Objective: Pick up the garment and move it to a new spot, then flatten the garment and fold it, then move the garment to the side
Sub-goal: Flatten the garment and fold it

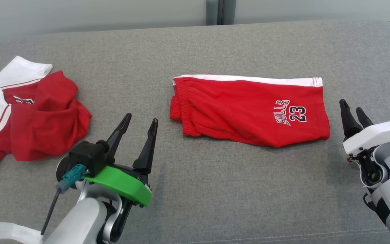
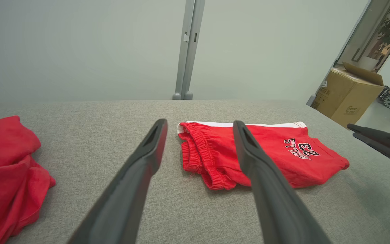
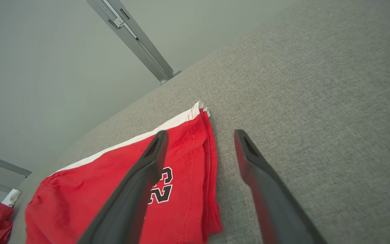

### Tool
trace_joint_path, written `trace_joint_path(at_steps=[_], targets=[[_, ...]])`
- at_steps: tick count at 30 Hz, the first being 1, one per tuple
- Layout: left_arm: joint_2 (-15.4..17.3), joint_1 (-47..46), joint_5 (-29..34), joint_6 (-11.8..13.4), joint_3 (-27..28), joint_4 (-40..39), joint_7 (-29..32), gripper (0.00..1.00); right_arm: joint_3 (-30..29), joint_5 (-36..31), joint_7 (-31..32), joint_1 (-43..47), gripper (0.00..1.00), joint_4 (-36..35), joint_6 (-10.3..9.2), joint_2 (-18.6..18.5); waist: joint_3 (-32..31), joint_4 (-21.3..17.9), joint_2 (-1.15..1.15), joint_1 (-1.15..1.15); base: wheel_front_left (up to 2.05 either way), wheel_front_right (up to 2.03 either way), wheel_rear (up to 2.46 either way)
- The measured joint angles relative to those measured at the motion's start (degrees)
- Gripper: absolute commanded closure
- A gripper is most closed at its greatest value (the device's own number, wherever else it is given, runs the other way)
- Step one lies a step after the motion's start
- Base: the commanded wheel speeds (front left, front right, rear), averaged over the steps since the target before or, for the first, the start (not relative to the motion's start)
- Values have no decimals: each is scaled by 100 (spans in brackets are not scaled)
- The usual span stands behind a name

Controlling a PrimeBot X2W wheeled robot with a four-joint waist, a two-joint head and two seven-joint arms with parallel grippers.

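Fingers on both arms stand spread wide with nothing between them. We see the left fingers (image 1: 148, 142) near the waistband end of the red shorts (image 1: 242, 108), clearly apart from it, and the right fingers (image 1: 347, 117) just beside the hem end, not touching. Shorts lie folded and flat mid grey fabric desk (image 1: 215, 189), waistband toward our left, white stripe on the far edge (BULLS 23 print reads sideways in head view). Crumpled red-and-white top (image 1: 46, 125) sits well apart at far left.
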Motion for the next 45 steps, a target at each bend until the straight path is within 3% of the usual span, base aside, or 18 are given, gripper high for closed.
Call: trace_joint_path(at_steps=[9,27,28,29,30,31,39,45], targets=[[51,-8,636,7,-174,-129,-76,0,-109,21,1,-4,0,231,-157,2,124,202,0,0,0,0,0],[-43,-6,642,16,-8,-134,-126,0,-155,368,589,-34,0,653,-243,52,343,760,0,0,0,0,0],[-46,-6,642,23,-2,-135,-126,0,-163,380,626,-48,38,660,-243,51,353,775,0,0,0,0,0],[-49,-5,642,23,3,-136,-130,0,-168,382,645,-67,57,669,-243,49,362,788,0,0,0,0,0],[-53,-5,642,23,8,-138,-133,0,-175,385,668,-91,93,679,-243,51,372,800,0,0,0,0,0],[-54,-4,642,23,21,-135,-133,0,-174,385,679,-126,100,693,-243,55,380,811,0,0,0,0,0],[-76,-2,642,24,82,-135,-176,0,-234,381,531,-232,100,689,-234,129,382,825,0,0,0,0,0],[-157,2,643,24,96,-103,-178,0,-113,54,154,-394,100,447,-89,-111,303,803,0,0,0,0,0]])
